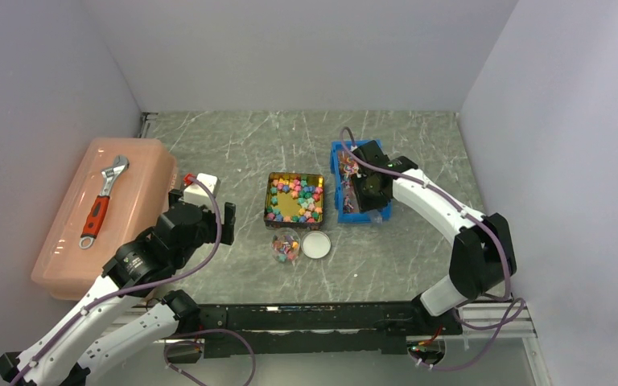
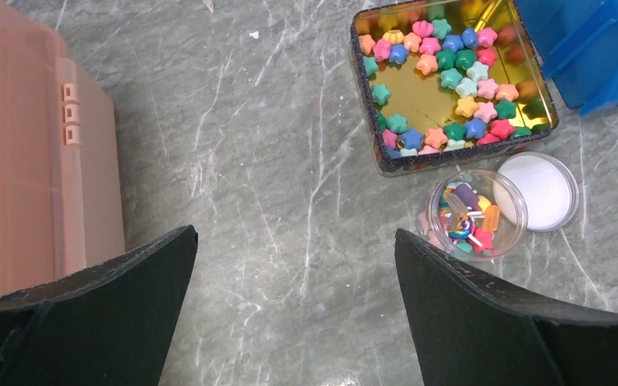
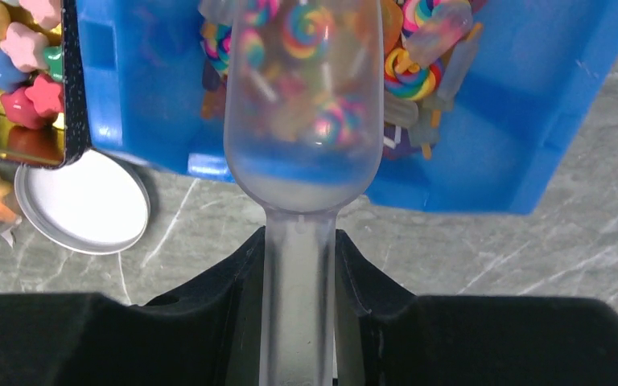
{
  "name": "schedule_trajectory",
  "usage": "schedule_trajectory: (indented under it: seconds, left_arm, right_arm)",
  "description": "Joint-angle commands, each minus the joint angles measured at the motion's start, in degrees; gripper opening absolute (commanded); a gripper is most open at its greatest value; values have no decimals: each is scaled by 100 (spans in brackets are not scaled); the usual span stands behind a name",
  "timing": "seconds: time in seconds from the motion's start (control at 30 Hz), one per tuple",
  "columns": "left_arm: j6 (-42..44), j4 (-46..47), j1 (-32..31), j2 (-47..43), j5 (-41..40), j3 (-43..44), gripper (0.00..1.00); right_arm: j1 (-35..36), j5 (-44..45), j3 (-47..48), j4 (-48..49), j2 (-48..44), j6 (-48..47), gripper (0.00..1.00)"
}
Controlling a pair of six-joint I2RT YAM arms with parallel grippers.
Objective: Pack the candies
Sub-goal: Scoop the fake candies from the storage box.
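Leftmost on the grey marbled worktop (image 1: 241, 145) lies a salmon lidded box (image 1: 56, 249), and a red-handled wrench (image 1: 103, 201) rests on its lid. Just right of the box hangs the left gripper (image 2: 296, 237), its jaws spread wide with only bare worktop between them. Toward the middle stands an open gold tin (image 1: 295, 174). Star-shaped candies (image 2: 451, 78) in pink, blue, green, orange and red are scattered over its floor around a bare gold patch. On the near side of the tin, close beside it, stands a clear round jar (image 2: 520, 201), uncapped and holding a few assorted candies (image 2: 463, 221). Its white lid (image 1: 316, 244) lies flat just to the right. Further right, a blue bin (image 3: 531, 121) holds swirled candies, rainbow discs on short sticks. Over it the right gripper (image 3: 299, 257) has its jaws pinching the handle of 1 clear scoop (image 3: 302, 121), whose bowl points into the bin. Whether the blurred candies seen through the bowl lie in it or behind it cannot be told.
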Motion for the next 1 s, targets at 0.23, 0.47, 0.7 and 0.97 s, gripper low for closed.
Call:
schedule_trajectory:
  seconds: [0.23,0.47,0.7,0.97]
  left_arm:
    - [67,183,48,3,18,9,99]
    - [63,192,60,43,39,9,99]
    - [54,182,73,74,20,5,99]
    - [57,168,117,172,52,27,99]
  right_arm:
    - [-164,-233,45,1432,499,108,0]
    - [-267,-23,-153,2289,634,244,0]
    - [-276,418,-672,3112,471,358,0]
    - [-286,518,-1028,3728,311,452,0]
